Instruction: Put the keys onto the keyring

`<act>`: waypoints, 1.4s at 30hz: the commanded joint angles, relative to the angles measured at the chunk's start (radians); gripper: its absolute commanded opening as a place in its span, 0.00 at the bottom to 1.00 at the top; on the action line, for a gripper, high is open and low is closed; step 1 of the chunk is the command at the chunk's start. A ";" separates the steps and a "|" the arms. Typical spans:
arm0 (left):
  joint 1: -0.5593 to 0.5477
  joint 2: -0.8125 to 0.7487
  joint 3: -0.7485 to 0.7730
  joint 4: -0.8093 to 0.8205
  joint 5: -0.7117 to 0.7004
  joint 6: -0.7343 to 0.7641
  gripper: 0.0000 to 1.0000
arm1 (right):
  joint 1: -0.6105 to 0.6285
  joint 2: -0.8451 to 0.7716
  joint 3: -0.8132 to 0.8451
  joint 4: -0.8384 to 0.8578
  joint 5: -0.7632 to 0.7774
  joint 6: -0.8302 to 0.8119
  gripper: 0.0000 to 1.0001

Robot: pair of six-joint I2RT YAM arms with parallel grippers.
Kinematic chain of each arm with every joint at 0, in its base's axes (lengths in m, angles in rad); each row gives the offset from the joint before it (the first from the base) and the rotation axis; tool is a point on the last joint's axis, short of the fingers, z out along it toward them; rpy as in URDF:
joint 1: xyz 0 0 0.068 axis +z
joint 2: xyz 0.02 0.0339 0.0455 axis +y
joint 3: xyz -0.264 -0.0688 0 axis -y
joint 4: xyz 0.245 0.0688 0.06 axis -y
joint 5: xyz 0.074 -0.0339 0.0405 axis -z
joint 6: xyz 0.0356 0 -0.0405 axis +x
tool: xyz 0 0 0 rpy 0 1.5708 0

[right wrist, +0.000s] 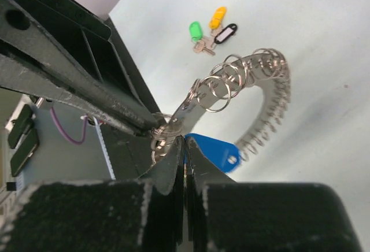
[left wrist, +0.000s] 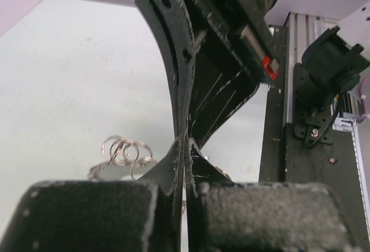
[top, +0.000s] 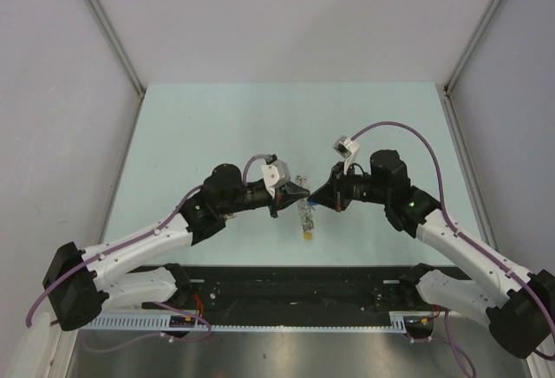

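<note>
The keyring [right wrist: 261, 84], a wide silver band fringed with small split rings, hangs above the table between both arms. My left gripper [left wrist: 185, 143] is shut on one end of it, and a few of its rings [left wrist: 124, 150] show to the left of the tips. My right gripper [right wrist: 185, 140] is shut on a key with a blue tag [right wrist: 215, 151], pressed against the keyring's clamped end. In the top view the two grippers meet tip to tip, left gripper [top: 300, 194] and right gripper [top: 319, 198]. More keys with green [right wrist: 196, 30], yellow [right wrist: 218, 16] and black tags lie on the table.
The pale green table [top: 208, 135] is walled by white panels on three sides. A black base plate [top: 295, 283] with cables runs along the near edge. The loose keys [top: 307, 232] lie to the left of the hanging keyring, under my left arm.
</note>
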 commanded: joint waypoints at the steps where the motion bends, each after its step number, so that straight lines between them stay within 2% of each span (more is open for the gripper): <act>1: -0.017 -0.008 -0.004 0.204 0.029 -0.041 0.00 | -0.006 0.022 -0.018 0.109 -0.049 0.037 0.00; 5: -0.017 -0.032 -0.023 0.159 -0.001 -0.036 0.00 | -0.029 0.008 -0.009 0.123 -0.054 -0.016 0.00; 7: -0.017 -0.066 -0.036 0.112 -0.038 -0.018 0.02 | -0.038 0.013 0.028 0.062 -0.042 -0.058 0.00; 11: -0.010 -0.104 -0.048 -0.009 -0.061 0.031 0.27 | -0.040 0.031 0.083 -0.047 -0.023 -0.187 0.00; 16: 0.007 -0.084 -0.019 -0.167 -0.014 0.109 0.43 | -0.037 0.065 0.144 -0.167 -0.014 -0.311 0.00; 19: 0.009 -0.038 0.036 -0.264 0.008 0.140 0.44 | -0.038 0.077 0.158 -0.201 0.001 -0.363 0.00; 22: 0.009 0.012 0.061 -0.289 0.028 0.134 0.45 | -0.038 0.080 0.161 -0.205 0.018 -0.363 0.00; 30: 0.006 0.080 0.056 -0.189 -0.011 0.004 0.47 | -0.025 0.082 0.163 -0.208 0.050 -0.366 0.00; 42: 0.004 0.176 0.093 -0.073 -0.018 -0.036 0.45 | 0.011 0.091 0.163 -0.218 0.063 -0.382 0.00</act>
